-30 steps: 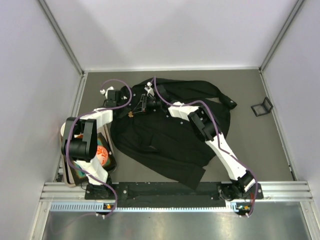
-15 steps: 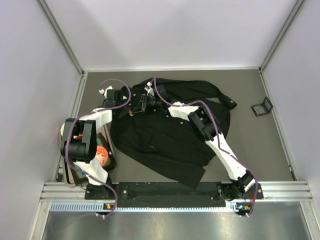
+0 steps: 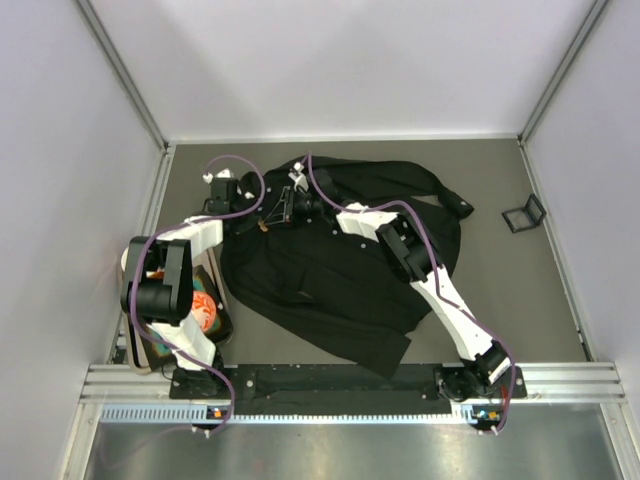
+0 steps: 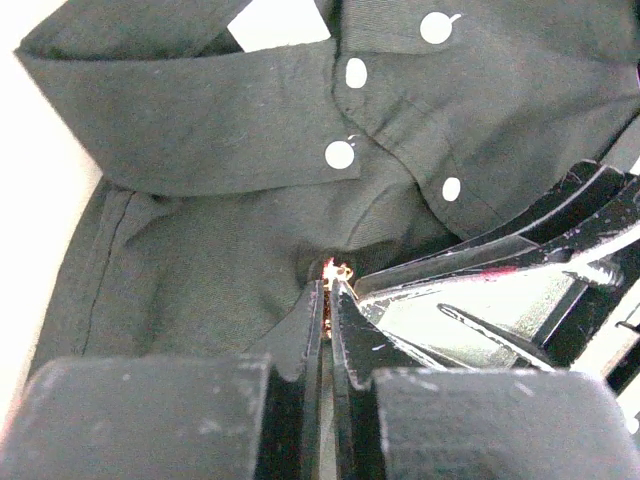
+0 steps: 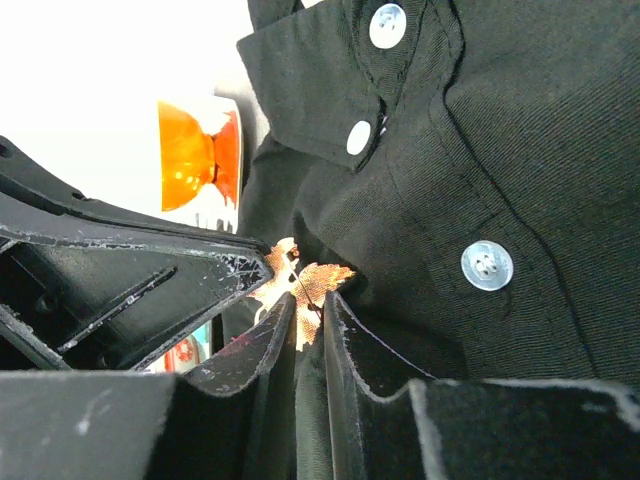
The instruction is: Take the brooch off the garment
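Note:
The black garment [image 3: 330, 270] lies spread on the grey table, its collar at the far side. Both grippers meet there at the tiny orange leaf-shaped brooch [image 3: 262, 227]. My left gripper [image 3: 257, 225] comes in from the left. In the left wrist view its jaws [image 4: 328, 288] are shut, with the brooch [image 4: 335, 270] pinched at their tips. From the right, my right gripper [image 3: 276, 220] is shut on a fold of garment [image 5: 520, 150] just under the brooch [image 5: 318, 278]. The tips of the right gripper [image 5: 310, 298] nearly touch a left finger [image 5: 150, 270].
A round orange-and-white patterned object [image 3: 205, 312] sits in a container behind the left arm's base, and shows as an orange shape [image 5: 190, 155] in the right wrist view. A small black frame [image 3: 523, 214] stands at the far right. Walls enclose the table on three sides.
The left gripper's jaws have closed onto the brooch. Its wrist has shifted slightly toward the far side. The right arm has held still.

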`<control>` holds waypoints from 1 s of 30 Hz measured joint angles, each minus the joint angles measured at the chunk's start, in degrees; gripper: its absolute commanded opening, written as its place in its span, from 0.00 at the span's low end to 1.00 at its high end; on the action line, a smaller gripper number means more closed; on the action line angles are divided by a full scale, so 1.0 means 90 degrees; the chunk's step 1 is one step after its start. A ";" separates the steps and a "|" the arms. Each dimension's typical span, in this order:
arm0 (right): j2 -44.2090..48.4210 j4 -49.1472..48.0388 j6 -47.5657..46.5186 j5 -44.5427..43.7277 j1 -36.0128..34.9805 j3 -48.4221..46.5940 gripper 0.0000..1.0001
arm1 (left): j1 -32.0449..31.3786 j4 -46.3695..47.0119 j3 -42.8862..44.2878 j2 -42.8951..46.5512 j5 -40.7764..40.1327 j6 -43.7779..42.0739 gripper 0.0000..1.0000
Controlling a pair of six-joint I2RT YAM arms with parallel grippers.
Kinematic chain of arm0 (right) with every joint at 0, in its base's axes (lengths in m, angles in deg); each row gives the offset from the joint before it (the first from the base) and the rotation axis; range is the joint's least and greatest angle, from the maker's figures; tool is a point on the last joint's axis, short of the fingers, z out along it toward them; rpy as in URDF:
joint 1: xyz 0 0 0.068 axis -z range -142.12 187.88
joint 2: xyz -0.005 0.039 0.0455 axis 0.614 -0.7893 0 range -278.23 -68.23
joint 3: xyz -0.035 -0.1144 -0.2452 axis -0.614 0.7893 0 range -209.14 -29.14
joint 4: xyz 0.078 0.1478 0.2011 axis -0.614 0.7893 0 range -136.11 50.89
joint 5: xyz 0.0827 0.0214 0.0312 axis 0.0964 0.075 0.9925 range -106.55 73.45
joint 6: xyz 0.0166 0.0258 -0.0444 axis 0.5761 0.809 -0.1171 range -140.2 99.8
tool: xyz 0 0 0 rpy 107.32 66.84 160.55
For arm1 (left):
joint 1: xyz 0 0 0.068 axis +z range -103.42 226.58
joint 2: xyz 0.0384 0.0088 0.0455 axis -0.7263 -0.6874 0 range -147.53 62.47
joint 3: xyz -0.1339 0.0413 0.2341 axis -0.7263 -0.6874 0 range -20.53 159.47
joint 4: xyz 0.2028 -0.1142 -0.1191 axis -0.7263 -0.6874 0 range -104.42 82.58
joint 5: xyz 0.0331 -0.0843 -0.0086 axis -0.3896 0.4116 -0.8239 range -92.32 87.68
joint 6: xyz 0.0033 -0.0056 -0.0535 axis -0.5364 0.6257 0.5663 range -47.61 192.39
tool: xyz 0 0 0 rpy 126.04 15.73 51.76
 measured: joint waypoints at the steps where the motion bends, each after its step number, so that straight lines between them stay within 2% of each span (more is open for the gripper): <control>1: -0.0007 -0.0007 0.0002 0.0000 0.0000 -0.0017 0.20 | 0.0005 0.0036 -0.0002 -0.0002 0.0058 -0.0119 0.00; 13: -0.0070 -0.0304 0.0362 0.0228 0.0131 -0.0019 0.17 | 0.0034 0.0656 -0.0075 -0.0131 0.0801 -0.1406 0.00; 18: -0.0131 -0.0454 0.0498 0.0321 0.0168 -0.0017 0.15 | 0.0039 0.0770 -0.0075 -0.0155 0.0935 -0.1610 0.00; 23: -0.0158 -0.0573 0.0600 0.0364 0.0180 -0.0002 0.18 | 0.0039 0.0780 -0.0075 -0.0155 0.0950 -0.1698 0.00; 30: -0.0158 -0.0850 0.0746 0.0469 0.0238 0.0126 0.17 | 0.0039 0.0821 -0.0078 -0.0155 0.1044 -0.1741 0.00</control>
